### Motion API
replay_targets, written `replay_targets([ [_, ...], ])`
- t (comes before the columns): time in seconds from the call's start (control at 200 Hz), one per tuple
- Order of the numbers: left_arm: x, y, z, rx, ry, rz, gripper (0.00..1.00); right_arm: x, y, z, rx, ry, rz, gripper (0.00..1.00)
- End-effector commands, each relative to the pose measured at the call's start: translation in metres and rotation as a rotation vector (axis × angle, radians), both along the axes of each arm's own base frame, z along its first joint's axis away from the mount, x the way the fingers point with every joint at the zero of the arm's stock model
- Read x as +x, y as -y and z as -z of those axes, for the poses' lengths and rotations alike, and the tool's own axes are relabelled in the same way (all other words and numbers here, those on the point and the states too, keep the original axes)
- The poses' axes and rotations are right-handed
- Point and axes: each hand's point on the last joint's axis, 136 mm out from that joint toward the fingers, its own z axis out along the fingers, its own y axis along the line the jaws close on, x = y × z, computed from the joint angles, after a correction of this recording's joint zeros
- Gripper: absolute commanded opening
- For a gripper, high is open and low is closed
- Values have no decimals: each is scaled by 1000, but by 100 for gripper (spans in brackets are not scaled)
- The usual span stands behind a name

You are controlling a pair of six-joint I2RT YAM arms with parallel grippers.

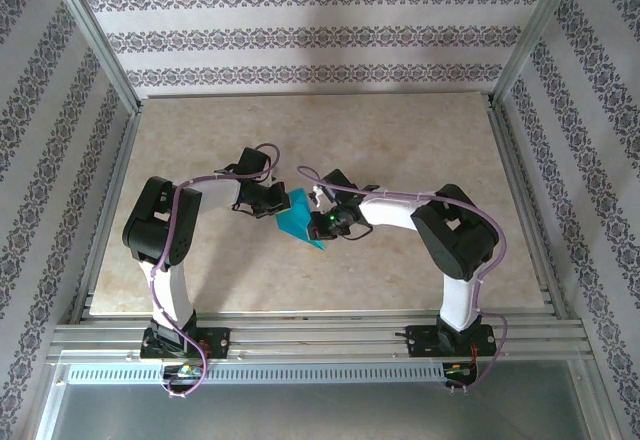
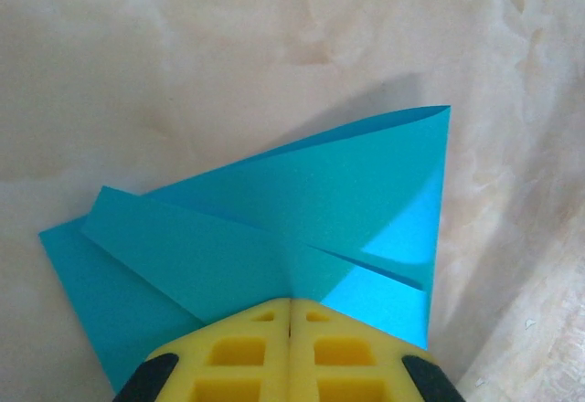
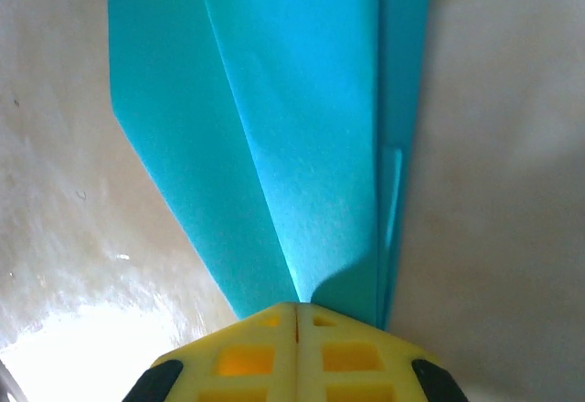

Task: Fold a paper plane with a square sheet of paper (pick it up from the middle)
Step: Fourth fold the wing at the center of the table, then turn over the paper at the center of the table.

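Count: one folded teal sheet (image 1: 300, 218), two claws.

My left claw (image 1: 270, 203) and right claw (image 1: 325, 222) meet near the middle of the tabletop (image 1: 420, 140), slightly toward its near edge, with the sheet between them.

Left wrist view: my left claw (image 2: 291, 303) is closed, its yellow pads pinching the near edge of the sheet (image 2: 302, 210). Overlapping folded layers fan away from it, and a shadow falls on the tabletop behind.

Right wrist view: my right claw (image 3: 297, 309) is likewise clamped on the sheet (image 3: 302, 128), which runs straight ahead as a long wedge with lengthwise creases.

Surroundings: aluminium rails (image 1: 320, 338) along the tabletop edges; patterned walls (image 1: 320, 40).
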Motion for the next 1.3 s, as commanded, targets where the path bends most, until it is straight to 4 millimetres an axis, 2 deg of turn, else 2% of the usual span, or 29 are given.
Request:
replay_targets([
  [0.0, -14, -16, 21, 86, -88, -28, 7, -3, 3, -24, 30, 51, -6, 1],
  [0.08, -2, -4, -5, 11, -35, -14, 12, 13, 3, -50, 89, 139, 45, 5],
  [0.155, 7, 7, -39, -67, 36, -11, 20, 24, 9, -64, 112, 195, 89, 12],
  [0.22, 10, 10, -61, -105, 83, -22, 26, 29, 16, -68, 115, 227, 122, 19],
  [0.3, 4, 5, -73, -116, 106, -57, 34, 35, 27, -70, 111, 253, 167, 26],
  [0.455, -16, -9, -72, -114, 110, -135, 46, 42, 43, -69, 89, 297, 233, 39],
  [0.595, -24, -6, -66, -174, 109, -156, 50, 46, 46, -70, 76, 316, 252, 44],
  [0.749, -24, 6, -47, -261, 50, -161, 49, 48, 44, -70, 85, 311, 257, 45],
  [1.069, -11, 12, -37, -270, 37, -157, 40, 49, 40, -71, 97, 300, 256, 43],
  [1.294, -5, 17, -33, -291, 38, -147, 40, 49, 41, -69, 94, 296, 259, 42],
])
